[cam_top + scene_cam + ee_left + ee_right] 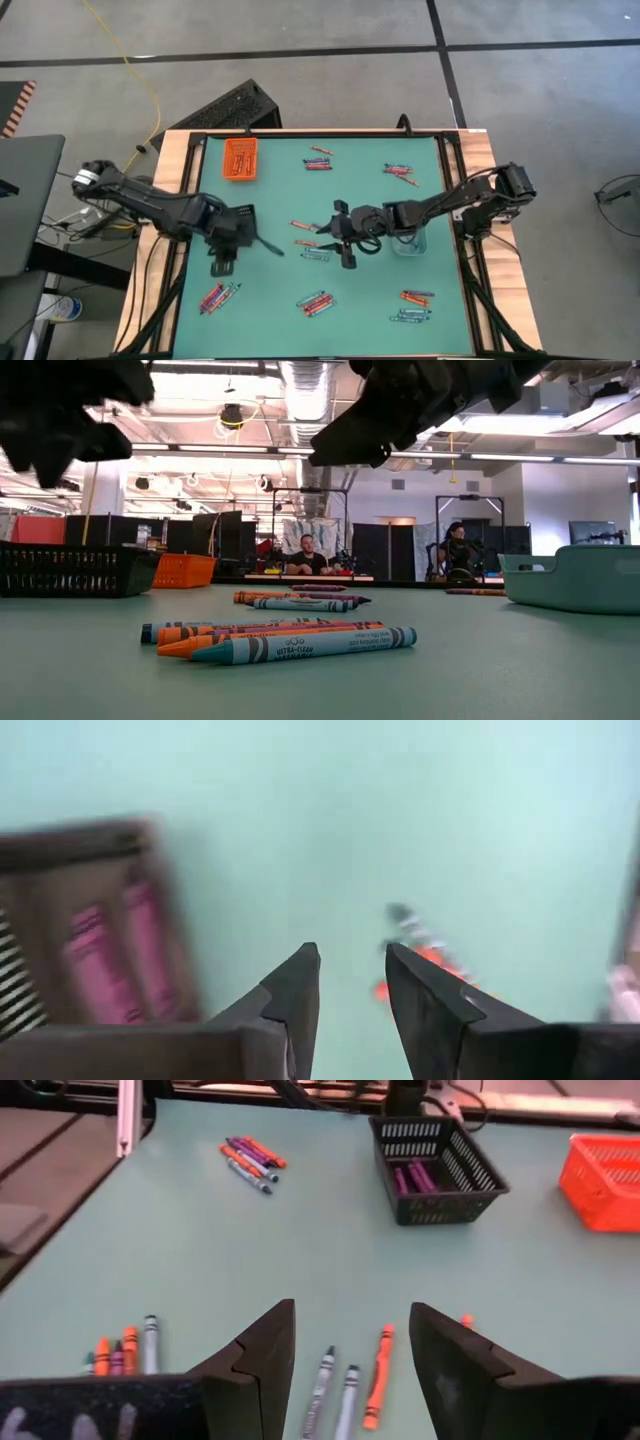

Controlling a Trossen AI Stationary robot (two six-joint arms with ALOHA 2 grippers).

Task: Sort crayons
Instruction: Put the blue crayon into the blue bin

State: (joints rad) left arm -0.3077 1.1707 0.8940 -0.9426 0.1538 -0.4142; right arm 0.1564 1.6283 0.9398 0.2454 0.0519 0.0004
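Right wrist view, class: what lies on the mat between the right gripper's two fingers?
Between the right gripper fingers lie three crayons: two grey-blue crayons and one orange crayon, on the green mat.

- A grey concrete floor (300,30) crossed by dark lines is seen around the table.
- Long ceiling lights (520,457) are lit overhead.
- Two people are seated at a far desk (310,576).

The smooth matt green tabletop (350,200) carried paper-wrapped wax crayons (300,644), a slotted black plastic basket (437,1155), an orange plastic mesh tray (239,159) and pale wooden edging (170,165).
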